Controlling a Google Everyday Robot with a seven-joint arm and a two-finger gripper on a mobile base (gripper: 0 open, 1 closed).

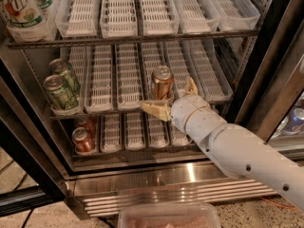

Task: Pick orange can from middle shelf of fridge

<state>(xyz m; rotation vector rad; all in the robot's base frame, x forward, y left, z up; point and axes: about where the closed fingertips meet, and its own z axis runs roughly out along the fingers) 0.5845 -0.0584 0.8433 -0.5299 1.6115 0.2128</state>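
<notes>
gripper (167, 95) at orange can (162, 80), middle shelf (103, 82) | fingers (154, 110) apart | can base partly hidden

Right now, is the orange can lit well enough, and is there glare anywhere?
Camera view: the orange can is evenly lit, with a highlight on its lid; glare streaks the steel base of the fridge; the red cans below sit in shadow; the open end effector flanks the can's lower part.
</notes>
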